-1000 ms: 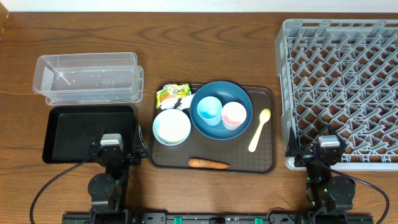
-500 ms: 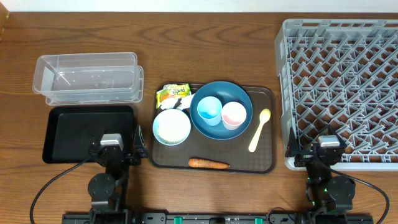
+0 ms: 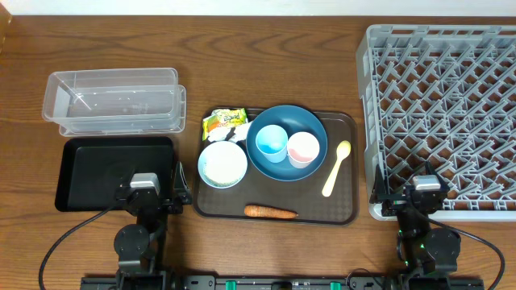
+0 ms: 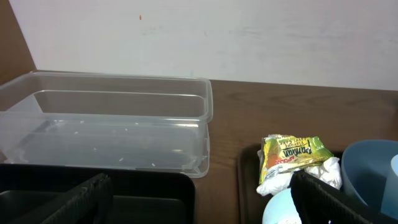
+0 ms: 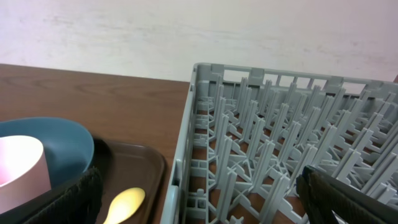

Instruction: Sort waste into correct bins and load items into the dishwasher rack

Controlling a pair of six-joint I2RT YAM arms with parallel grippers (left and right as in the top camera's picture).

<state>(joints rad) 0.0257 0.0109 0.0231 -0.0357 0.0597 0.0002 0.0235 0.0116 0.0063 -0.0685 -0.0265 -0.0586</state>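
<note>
Nearest us, the left gripper (image 4: pixel 200 176) stands wide apart and holds nothing, over the near right corner of the black tray (image 3: pixel 89 173). The right gripper (image 5: pixel 199 174) is just as wide and empty, at the near left corner of the rack (image 3: pixel 439 105).

Between them lies the brown tray (image 3: pixel 343 211) on the surface (image 3: pixel 266 64). The carrot (image 3: pixel 271 213) lies along its near edge. Behind it, on the left, sits the white bowl (image 3: pixel 222 165). The spoon (image 3: pixel 336 168) lies on the right, its bowl end away from us. In the middle, the blue bowl (image 3: pixel 287 117) holds the light-blue cup (image 3: pixel 271 143) and the pink cup (image 3: pixel 303 149), side by side and upright.

At the brown tray's far left corner we see the wrapper (image 3: pixel 219 122), with the paper (image 3: pixel 235 132) touching it.

Farther left, the tub (image 3: pixel 113 74) stands just behind the black tray. The rack fills the right side, reaching the far edge.
</note>
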